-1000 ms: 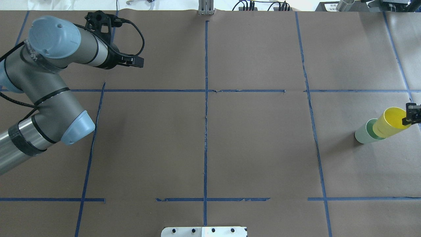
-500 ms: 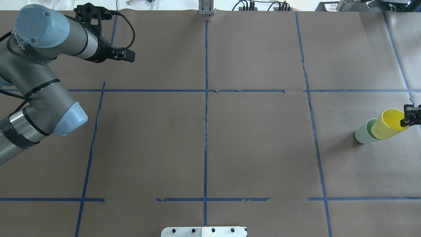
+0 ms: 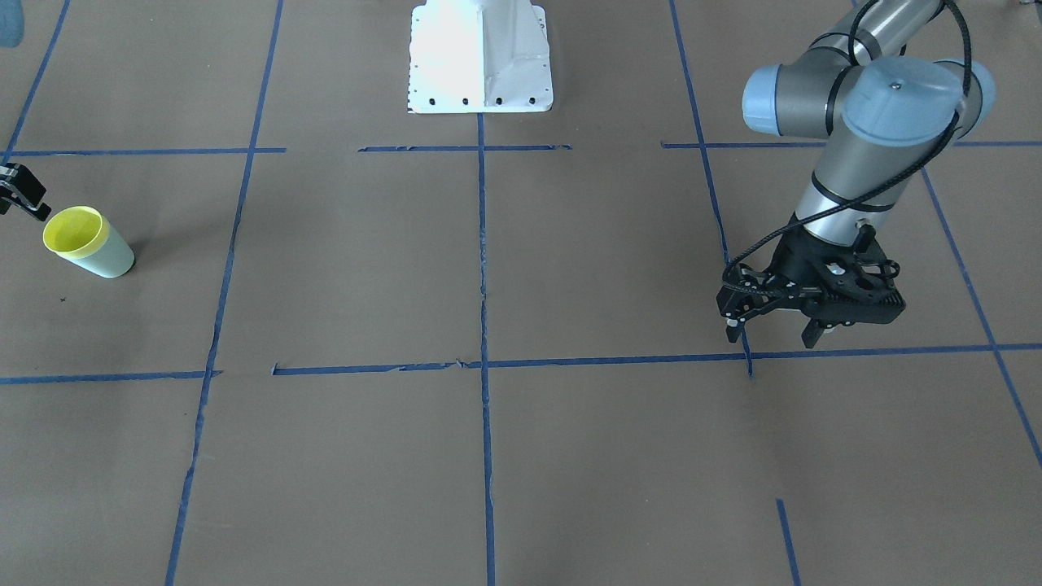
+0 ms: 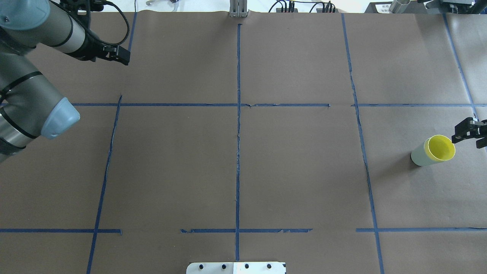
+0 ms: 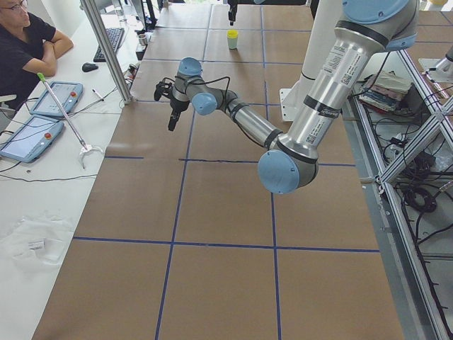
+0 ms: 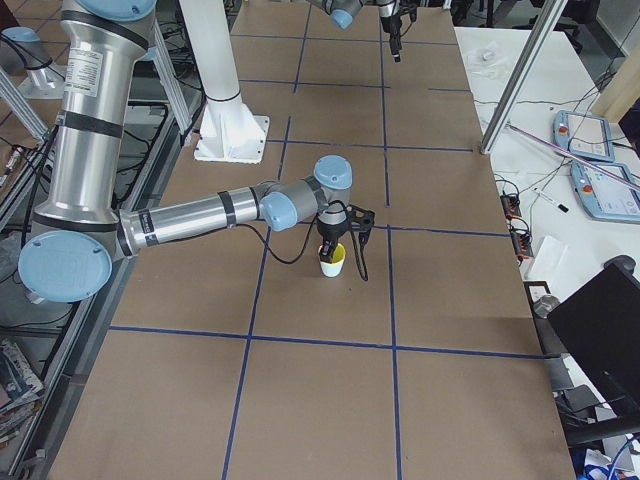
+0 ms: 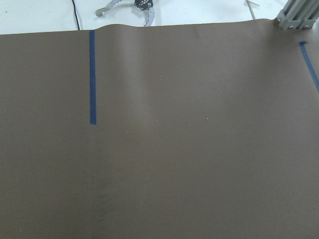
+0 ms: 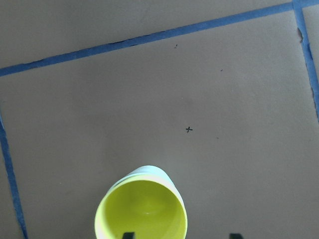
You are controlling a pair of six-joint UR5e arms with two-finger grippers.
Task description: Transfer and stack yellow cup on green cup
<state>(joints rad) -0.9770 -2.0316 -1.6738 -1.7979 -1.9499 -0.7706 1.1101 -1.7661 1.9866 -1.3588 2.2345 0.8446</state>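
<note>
The yellow cup sits nested inside the green cup, upright at the table's right side. The stack also shows in the front-facing view, the yellow cup in the green cup, and in the right wrist view as a yellow cup with the green rim behind it. My right gripper is open and empty, just off the yellow rim, not touching it. One of its fingertips stands well apart from the other. My left gripper is open and empty, far away at the table's left back.
Blue tape lines divide the brown paper-covered table. The white robot base plate stands at the near middle edge. An aluminium post stands at the far edge. An operator sits beyond the table with tablets.
The yellow cup has dropped fully into the green cup and stands upright. My right gripper has let go. My left arm has moved further back and left.
</note>
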